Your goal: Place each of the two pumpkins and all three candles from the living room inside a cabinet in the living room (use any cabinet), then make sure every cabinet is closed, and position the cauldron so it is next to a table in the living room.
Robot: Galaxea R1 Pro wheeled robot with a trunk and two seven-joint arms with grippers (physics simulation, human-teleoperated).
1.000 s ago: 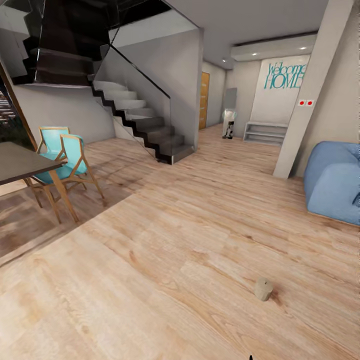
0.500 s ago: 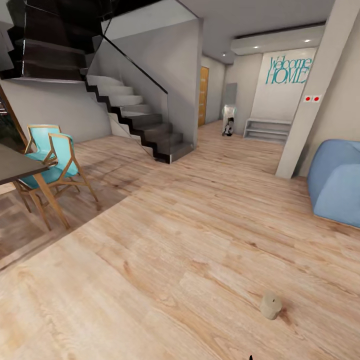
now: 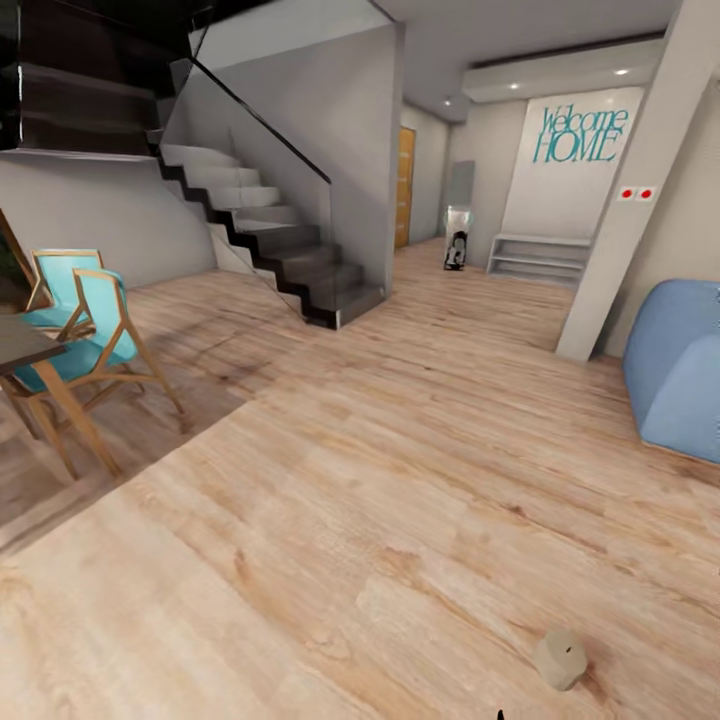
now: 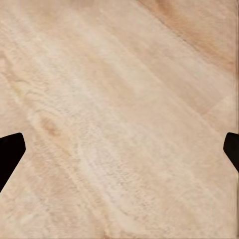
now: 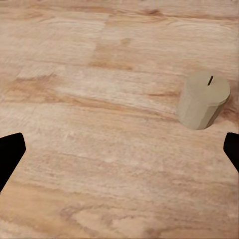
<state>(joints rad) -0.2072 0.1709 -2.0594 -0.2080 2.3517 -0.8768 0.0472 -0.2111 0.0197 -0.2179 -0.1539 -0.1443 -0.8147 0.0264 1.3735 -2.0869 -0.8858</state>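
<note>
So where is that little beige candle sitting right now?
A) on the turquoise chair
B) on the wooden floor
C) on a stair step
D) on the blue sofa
B: the candle stands upright on the bare wooden floor, apart from the stairs, blue sofa and turquoise chair.

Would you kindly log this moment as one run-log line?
phase: in transit | candle: upright on wood floor, free | left jaws: open, empty | right jaws: open, empty

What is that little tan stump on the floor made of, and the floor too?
The candle looks like matte beige wax: a dull faceted cylinder with a small dark wick mark on its flat top. The floor looks like light wood planks with visible grain, knots and seams, though it could be laminate.
</note>
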